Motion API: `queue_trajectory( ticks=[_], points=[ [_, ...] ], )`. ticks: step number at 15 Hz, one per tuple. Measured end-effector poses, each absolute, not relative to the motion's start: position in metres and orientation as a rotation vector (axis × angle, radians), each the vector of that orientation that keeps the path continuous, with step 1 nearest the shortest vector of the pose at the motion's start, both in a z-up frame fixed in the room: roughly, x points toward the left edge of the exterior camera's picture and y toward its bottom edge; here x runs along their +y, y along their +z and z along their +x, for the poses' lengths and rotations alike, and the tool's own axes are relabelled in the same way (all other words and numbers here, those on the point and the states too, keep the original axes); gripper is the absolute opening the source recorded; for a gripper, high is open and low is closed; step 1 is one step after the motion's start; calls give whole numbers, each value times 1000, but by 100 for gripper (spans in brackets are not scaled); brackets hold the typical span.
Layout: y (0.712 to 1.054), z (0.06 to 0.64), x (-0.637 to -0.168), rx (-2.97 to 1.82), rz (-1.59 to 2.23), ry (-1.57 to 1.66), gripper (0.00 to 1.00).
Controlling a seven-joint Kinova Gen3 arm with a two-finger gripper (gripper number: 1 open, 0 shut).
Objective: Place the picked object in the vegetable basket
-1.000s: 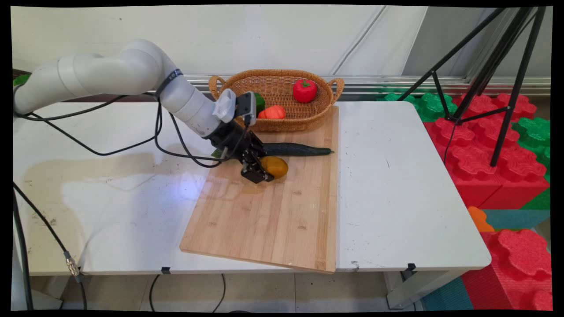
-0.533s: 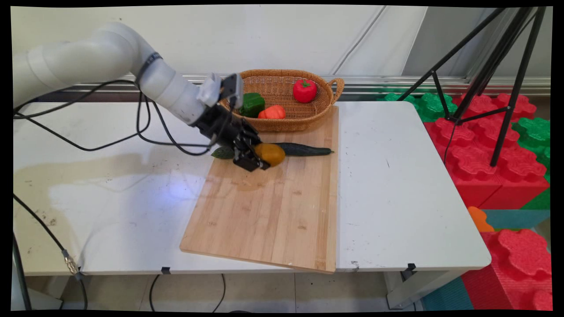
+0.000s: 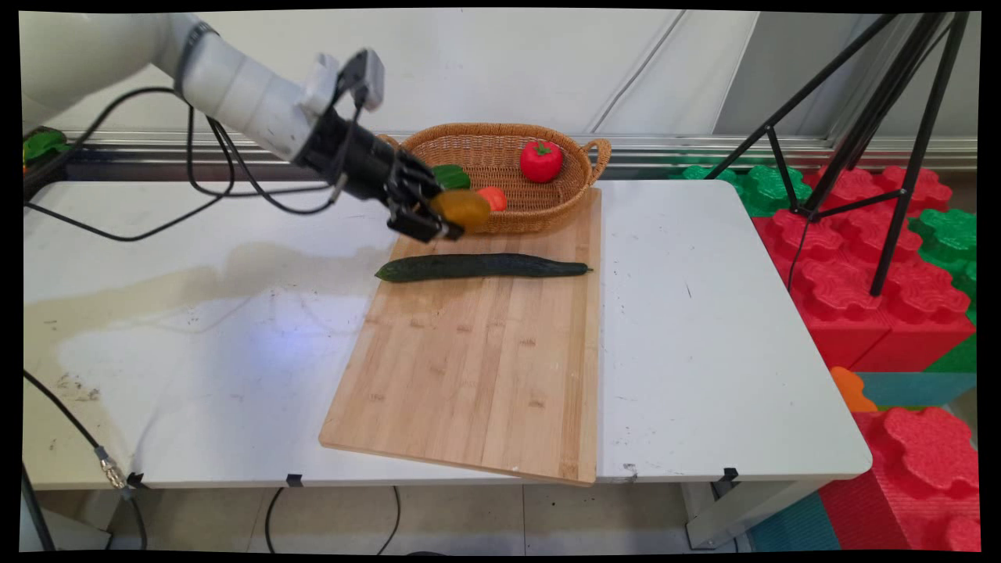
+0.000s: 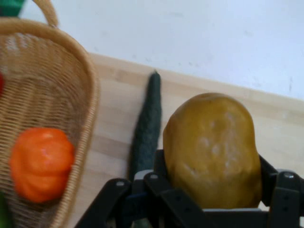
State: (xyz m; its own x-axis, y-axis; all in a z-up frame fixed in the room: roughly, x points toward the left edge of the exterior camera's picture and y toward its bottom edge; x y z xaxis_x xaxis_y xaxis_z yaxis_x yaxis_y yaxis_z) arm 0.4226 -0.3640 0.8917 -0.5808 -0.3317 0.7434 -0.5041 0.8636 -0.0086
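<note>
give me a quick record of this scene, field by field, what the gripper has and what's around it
gripper: gripper raised above the table, near the basket's front left rim
fingers: shut on the potato
held: brownish-yellow potato, clear of the board
basket: wicker basket at the board's far end, holding a red tomato, an orange pepper and a green pepper
board: wooden cutting board on the white table
cucumber: dark green cucumber lying across the board's far part
</note>
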Motion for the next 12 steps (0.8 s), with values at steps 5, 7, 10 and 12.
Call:
queue_trajectory(
  ticks=[5,7,10,12],
  points=[
    [914,443,-376,-2180,654,340,0],
    [920,448,-384,-2160,676,362,0],
    [924,454,-395,-2141,704,392,0],
    [922,458,-409,-2139,724,421,0]
  ],
)
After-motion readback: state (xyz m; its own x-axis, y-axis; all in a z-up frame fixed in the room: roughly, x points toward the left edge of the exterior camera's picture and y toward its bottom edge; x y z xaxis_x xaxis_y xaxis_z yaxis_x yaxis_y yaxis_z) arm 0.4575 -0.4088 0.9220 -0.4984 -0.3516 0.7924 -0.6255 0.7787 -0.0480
